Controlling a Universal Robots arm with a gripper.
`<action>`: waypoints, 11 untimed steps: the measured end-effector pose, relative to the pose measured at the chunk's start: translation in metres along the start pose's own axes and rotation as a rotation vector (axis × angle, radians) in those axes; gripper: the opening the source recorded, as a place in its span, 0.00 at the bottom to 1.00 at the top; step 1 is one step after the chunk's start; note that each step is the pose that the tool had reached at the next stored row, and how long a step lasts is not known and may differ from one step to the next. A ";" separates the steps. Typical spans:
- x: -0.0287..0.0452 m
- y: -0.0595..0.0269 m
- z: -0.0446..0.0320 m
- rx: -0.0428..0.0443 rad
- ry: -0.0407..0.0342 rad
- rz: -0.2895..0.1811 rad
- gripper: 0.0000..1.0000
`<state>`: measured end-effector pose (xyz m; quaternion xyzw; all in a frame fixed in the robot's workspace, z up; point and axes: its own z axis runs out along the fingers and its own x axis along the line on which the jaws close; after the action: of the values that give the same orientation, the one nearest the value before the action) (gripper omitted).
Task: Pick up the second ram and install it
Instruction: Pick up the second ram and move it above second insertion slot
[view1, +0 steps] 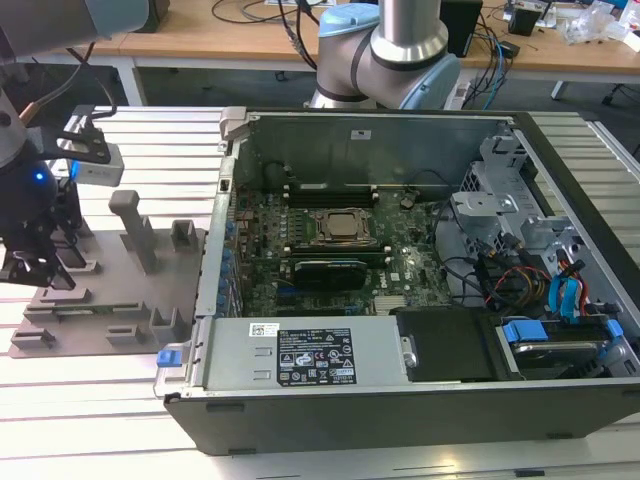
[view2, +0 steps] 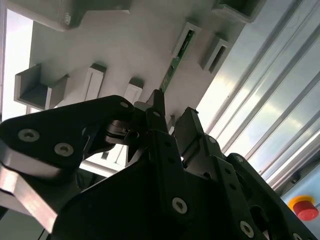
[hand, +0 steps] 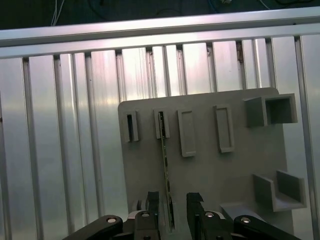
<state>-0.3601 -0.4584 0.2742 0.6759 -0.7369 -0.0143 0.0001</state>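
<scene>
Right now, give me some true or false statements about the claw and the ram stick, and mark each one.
1. The second ram stands on edge in a slot of the grey holder tray. True.
2. The claw hangs inside the computer case. False: it is at the tray, to the exterior view's left of the case.
3. The claw's fingers stand either side of the ram with gaps showing. True.
4. The ram is lifted clear of the tray. False: it sits in its slot.
</scene>
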 end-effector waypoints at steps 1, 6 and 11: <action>0.0000 0.0000 0.0007 0.0000 0.0000 0.000 0.36; 0.0002 -0.0001 0.0072 0.0000 0.0000 0.000 0.36; 0.0007 -0.0003 0.0151 0.0000 0.0000 -0.001 0.36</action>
<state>-0.3601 -0.4589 0.2591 0.6763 -0.7365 -0.0143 0.0001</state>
